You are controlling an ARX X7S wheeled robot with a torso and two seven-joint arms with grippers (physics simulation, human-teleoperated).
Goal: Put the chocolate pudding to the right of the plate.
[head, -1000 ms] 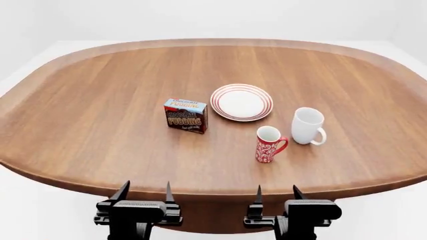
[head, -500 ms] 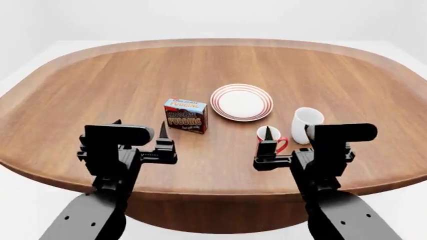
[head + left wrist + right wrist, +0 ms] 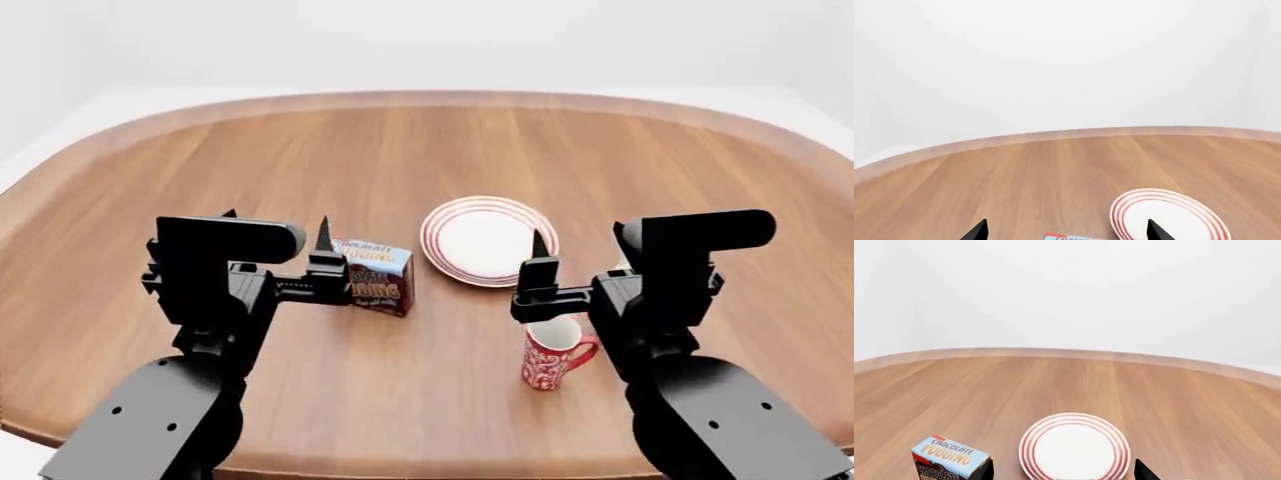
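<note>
The chocolate pudding (image 3: 378, 275) stands upright on the wooden table, just left of the plate (image 3: 487, 240), which is white with red rings. My left gripper (image 3: 276, 222) is open and empty, held above the table just short and left of the carton. My right gripper (image 3: 581, 240) is open and empty, near the plate's right front. In the left wrist view the gripper (image 3: 1066, 230) frames the carton's top (image 3: 1074, 237) and the plate (image 3: 1164, 215). In the right wrist view the gripper (image 3: 1064, 471) frames the plate (image 3: 1074, 447), with the pudding (image 3: 951, 457) beside it.
A red patterned mug (image 3: 554, 355) stands in front of the plate, under my right gripper. The plain white mug is hidden behind my right arm. The oval table (image 3: 400, 110) has a raised rim, with bare wood right of the plate.
Both arms have risen from below the table's front edge to above the table, near the carton and plate. The head view has tilted, shifting everything lower in the picture.
</note>
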